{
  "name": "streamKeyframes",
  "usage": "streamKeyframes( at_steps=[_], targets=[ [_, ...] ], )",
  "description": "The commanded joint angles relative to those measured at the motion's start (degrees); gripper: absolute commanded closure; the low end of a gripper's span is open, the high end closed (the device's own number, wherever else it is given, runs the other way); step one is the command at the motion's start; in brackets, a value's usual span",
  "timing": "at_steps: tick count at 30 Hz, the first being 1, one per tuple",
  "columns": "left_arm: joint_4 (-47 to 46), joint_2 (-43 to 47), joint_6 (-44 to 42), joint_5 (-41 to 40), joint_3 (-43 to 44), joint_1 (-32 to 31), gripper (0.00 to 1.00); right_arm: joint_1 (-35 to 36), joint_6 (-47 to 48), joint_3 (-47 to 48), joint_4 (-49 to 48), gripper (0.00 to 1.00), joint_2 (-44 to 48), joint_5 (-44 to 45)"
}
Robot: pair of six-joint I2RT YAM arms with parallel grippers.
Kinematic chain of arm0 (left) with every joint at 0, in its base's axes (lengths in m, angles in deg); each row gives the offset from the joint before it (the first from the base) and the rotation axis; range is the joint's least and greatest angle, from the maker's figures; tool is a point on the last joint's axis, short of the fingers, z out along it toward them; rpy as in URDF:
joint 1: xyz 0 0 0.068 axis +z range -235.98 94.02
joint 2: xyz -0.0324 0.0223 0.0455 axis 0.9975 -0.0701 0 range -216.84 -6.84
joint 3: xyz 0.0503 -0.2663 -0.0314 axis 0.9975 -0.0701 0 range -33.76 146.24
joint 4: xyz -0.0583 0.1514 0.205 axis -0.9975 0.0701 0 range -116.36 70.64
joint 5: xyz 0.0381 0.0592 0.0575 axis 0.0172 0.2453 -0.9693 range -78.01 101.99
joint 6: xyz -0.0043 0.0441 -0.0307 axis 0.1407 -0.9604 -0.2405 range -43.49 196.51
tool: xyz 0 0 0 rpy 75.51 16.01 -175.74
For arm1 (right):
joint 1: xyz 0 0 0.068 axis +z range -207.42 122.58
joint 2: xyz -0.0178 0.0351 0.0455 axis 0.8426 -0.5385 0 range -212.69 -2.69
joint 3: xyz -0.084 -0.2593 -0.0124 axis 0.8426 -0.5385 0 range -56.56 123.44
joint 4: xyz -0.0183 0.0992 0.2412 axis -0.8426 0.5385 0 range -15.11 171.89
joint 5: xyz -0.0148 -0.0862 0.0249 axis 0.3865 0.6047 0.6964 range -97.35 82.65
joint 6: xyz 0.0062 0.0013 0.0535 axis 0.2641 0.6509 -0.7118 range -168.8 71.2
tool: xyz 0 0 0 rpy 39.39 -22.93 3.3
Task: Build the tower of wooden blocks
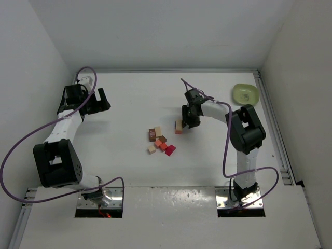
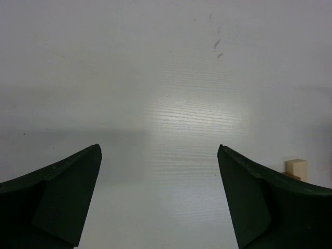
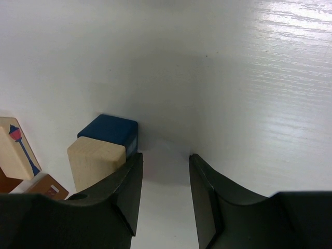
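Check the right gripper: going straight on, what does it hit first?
Probably just bare table. The blue block and pale block sit left of the right gripper's line in its wrist view, though depth is unclear.

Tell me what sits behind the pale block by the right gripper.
A dark blue block sits directly behind the pale block, seemingly touching it. The right gripper covers the pale block's base, so what it rests on is hidden.

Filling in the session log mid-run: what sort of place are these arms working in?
Probably a lab test enclosure: a white table walled in by plain white panels, with small wood blocks and a light green bowl as props.
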State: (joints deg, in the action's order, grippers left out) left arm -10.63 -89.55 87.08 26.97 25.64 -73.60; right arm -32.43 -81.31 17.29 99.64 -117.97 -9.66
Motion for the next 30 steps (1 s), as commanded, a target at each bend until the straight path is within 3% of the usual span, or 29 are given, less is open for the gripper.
streamKeyframes(
  at_steps=[1,30],
  targets=[
    [-1.40,-0.25,-0.11,-0.22,0.81,-0.52,0.00,0.58,0.43,1.30,1.17,0.59,-0.47,1.95],
    [-1.93,-0.78,-0.11,0.31,0.81,-0.52,0.00,0.06,1.66,4.47,1.70,0.59,-2.75,4.59]
  ],
)
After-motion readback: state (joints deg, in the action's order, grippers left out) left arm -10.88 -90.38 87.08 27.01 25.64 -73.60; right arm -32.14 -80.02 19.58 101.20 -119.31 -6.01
